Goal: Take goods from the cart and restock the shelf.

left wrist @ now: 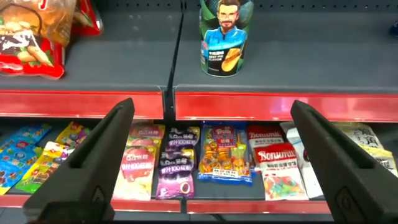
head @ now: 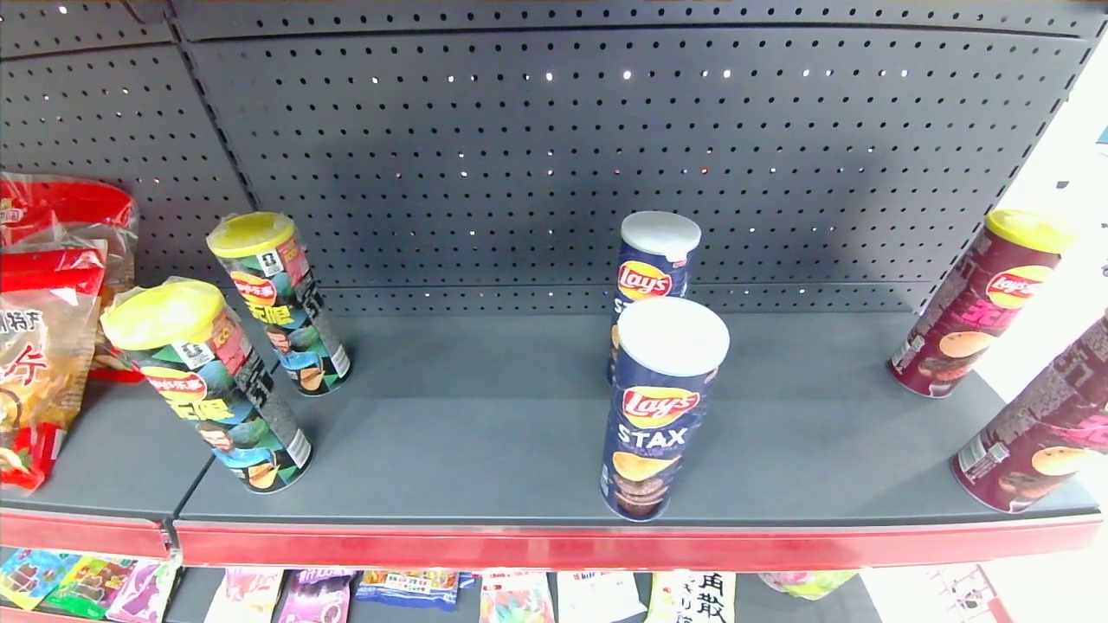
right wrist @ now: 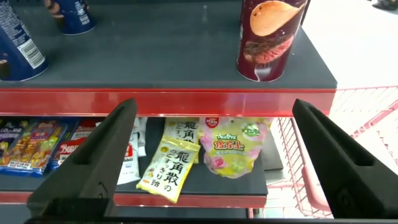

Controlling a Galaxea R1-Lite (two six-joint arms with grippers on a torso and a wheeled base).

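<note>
The dark grey shelf (head: pixel 485 407) with a red front edge carries chip cans. Two yellow-lidded green cans (head: pixel 212 385) stand at the left, two white-lidded blue cans (head: pixel 658 407) in the middle, and two maroon cans (head: pixel 974 307) at the right. My left gripper (left wrist: pixel 217 171) is open and empty, below and in front of the shelf edge, facing a green can (left wrist: pixel 225 37). My right gripper (right wrist: pixel 214 171) is also open and empty, in front of the shelf edge near a maroon can (right wrist: pixel 267 37). A red wire cart (right wrist: pixel 308 158) shows low at the right.
Red snack bags (head: pixel 43 303) crowd the shelf's far left. The lower shelf holds several candy and snack packets (left wrist: pixel 224 152), with more packets (right wrist: pixel 177 162) farther right. Bare shelf floor lies between the green and blue cans and between the blue and maroon cans. A perforated back panel (head: pixel 554 156) closes the rear.
</note>
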